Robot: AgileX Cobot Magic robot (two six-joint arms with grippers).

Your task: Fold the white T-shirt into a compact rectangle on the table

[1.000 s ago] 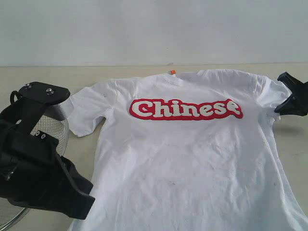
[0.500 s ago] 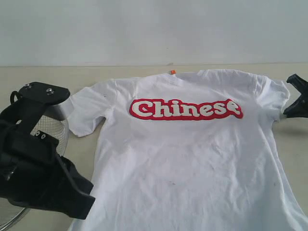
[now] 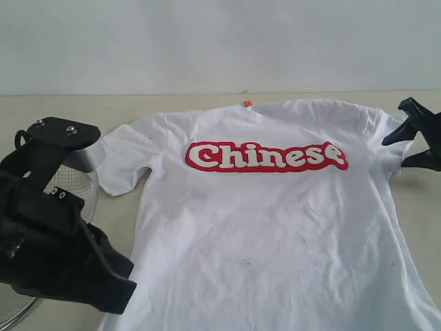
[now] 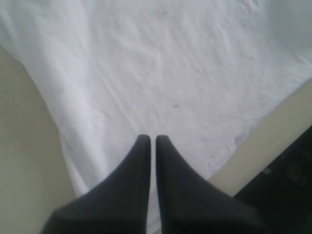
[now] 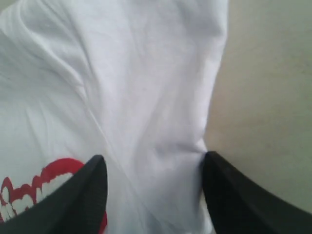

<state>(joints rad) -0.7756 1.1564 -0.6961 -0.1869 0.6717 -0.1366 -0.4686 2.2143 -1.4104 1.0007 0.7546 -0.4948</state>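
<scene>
The white T-shirt (image 3: 275, 221) lies flat and face up on the table (image 3: 138, 107), red chest banner (image 3: 265, 156) and orange neck tag (image 3: 247, 103) showing. My right gripper (image 3: 412, 141) stands open at the shirt's right sleeve. In the right wrist view its fingers (image 5: 83, 195) straddle the sleeve cloth (image 5: 146, 97), one fingertip touching the sleeve edge. My left gripper (image 4: 149, 139) is shut, nothing between its fingers, hovering over the shirt's lower left part (image 4: 170, 73). The left arm (image 3: 48, 234) fills the near left of the exterior view.
A round wire-mesh basket (image 3: 72, 186) sits at the left, partly hidden behind the left arm. Bare beige table runs along the far side and to the right of the shirt (image 5: 273, 97). A pale wall rises behind the table.
The right gripper, shut at the sleeve a second ago, drew back to the right and has now opened wide and come back over the sleeve. The left arm has not moved.
</scene>
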